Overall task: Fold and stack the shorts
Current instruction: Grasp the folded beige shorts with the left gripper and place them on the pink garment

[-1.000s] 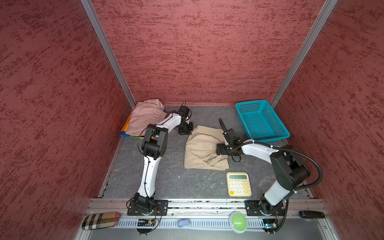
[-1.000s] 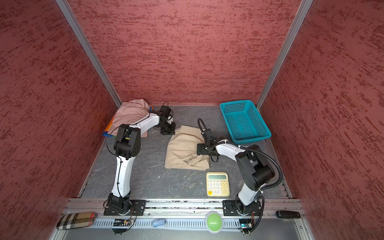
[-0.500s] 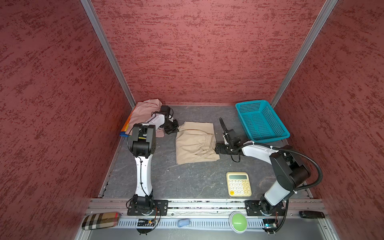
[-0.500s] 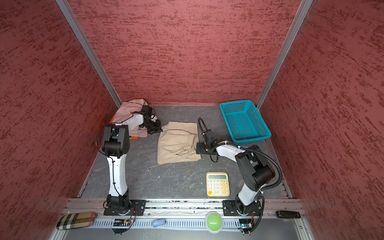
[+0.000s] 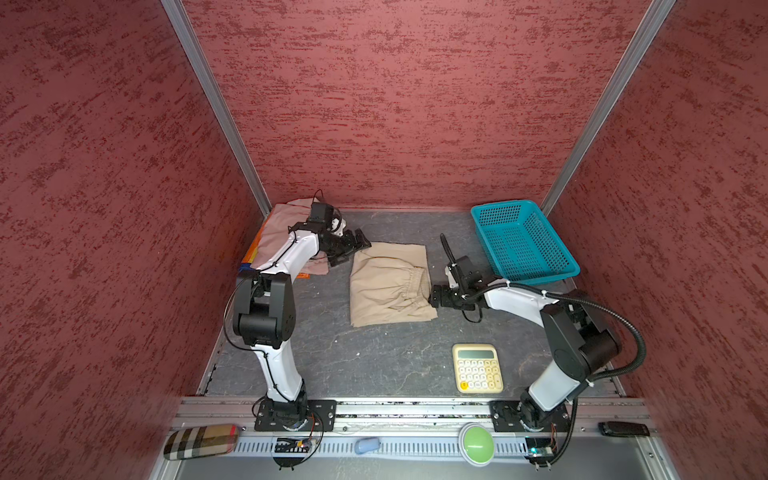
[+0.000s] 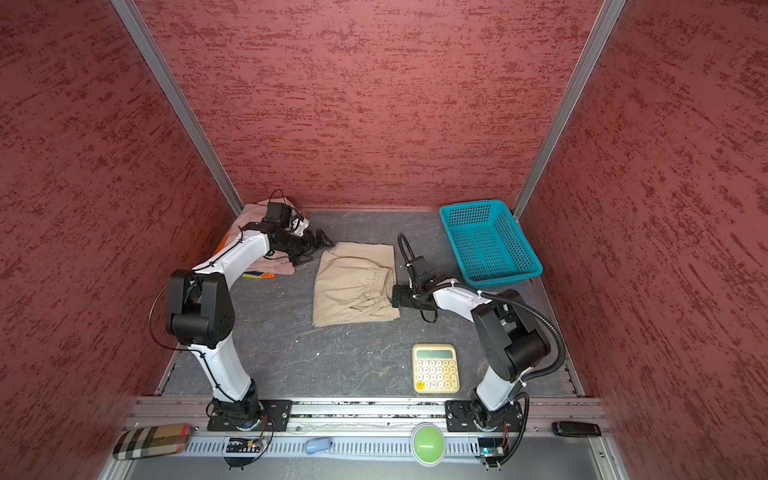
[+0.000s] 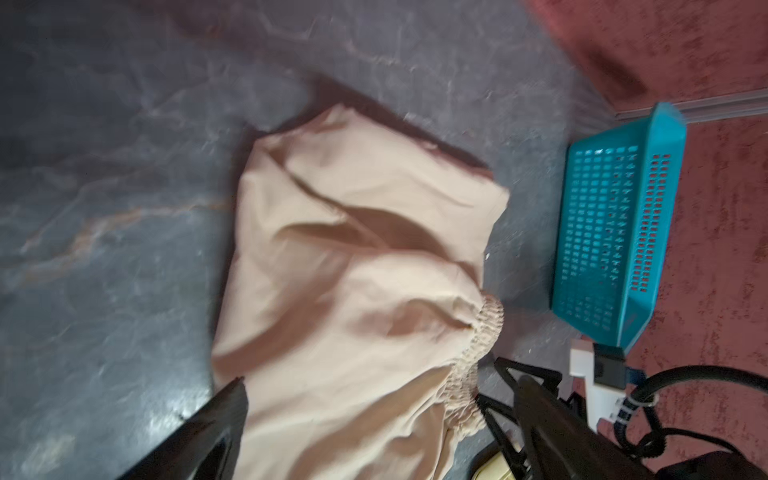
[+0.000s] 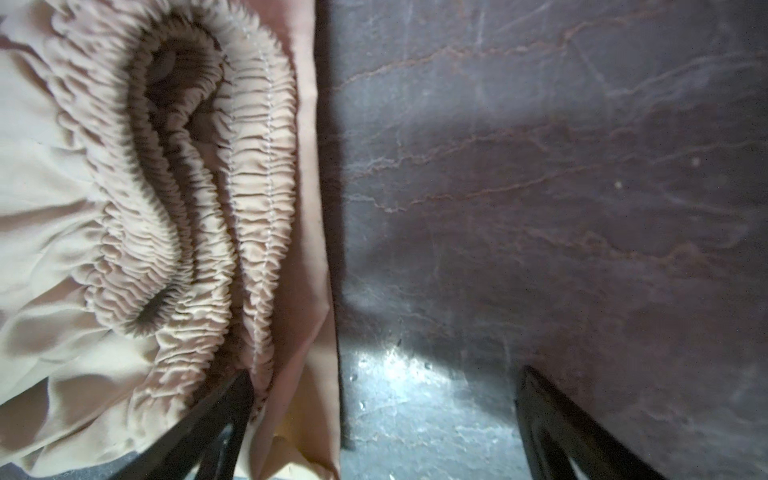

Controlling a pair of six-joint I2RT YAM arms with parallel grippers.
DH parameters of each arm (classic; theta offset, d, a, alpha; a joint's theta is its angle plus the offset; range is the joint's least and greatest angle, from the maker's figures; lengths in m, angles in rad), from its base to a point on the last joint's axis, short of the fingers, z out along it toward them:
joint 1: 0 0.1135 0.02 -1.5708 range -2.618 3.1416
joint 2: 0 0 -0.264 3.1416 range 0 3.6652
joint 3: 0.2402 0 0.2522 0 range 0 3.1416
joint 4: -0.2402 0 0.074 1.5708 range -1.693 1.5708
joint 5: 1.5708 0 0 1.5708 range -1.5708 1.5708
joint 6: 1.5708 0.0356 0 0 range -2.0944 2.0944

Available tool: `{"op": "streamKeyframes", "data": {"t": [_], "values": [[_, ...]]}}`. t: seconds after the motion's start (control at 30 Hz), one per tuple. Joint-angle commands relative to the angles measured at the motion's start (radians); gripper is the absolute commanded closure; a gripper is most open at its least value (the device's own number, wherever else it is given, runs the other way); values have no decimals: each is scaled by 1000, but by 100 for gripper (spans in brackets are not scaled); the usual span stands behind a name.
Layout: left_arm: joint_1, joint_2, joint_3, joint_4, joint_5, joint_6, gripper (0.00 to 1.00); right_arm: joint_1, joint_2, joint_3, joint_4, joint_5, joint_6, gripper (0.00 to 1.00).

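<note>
While both sets of jaws stand apart, you have nothing in hand.

Left gripper [image 5: 351, 251]: fingers wide at the far-left corner of the beige shorts [image 5: 388, 286], cloth beneath them but not pinched.

Right gripper [image 5: 432, 296]: wide too, low at the shorts' right edge. One finger [image 8: 216, 419] touches the gathered waistband, the other is over bare table [image 5: 374, 357].

Beige shorts: mid-table, folded to a rough rectangle. The waistband curls on itself at the right side and a slack ridge crosses the top layer.

Pink shorts [image 5: 276, 235]: far-left corner, partly under the left arm, seemingly lying on the rainbow pair [image 5: 248, 262], of which only a strip shows. The pile looks two deep, with beige yet to go on.

Handling, my guess: light, limp, no stiffness. The layers will slide, and the fold will drop open if you lift by one point. The waistband is the thickest, grippiest part. Take both ends of one edge, pinch through all layers, and carry low and level.

Basket [image 5: 498, 205] and calculator [image 5: 478, 368] are on the right, well apart from the pile.
</note>
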Motion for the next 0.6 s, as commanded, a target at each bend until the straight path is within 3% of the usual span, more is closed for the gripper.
{"op": "streamKeyframes", "data": {"t": [0.0, 0.13, 0.33, 0.43, 0.57], "values": [[2, 12, -112, -48, -67, 49, 1, -3, -7, 29, -26, -34, 6, 1], [2, 14, -198, 16, -68, 50, 1, -2, -18, 34, -32, -38, 5, 1], [-3, 82, -217, 85, -80, 42, 16, -8, -55, 23, -27, -54, 13, 1], [-16, 117, -201, 105, -79, 35, 44, -14, -77, 14, -31, -59, 17, 1], [-37, 151, -169, 128, -75, 25, 89, -24, -107, 3, -35, -55, 19, 1]]}}
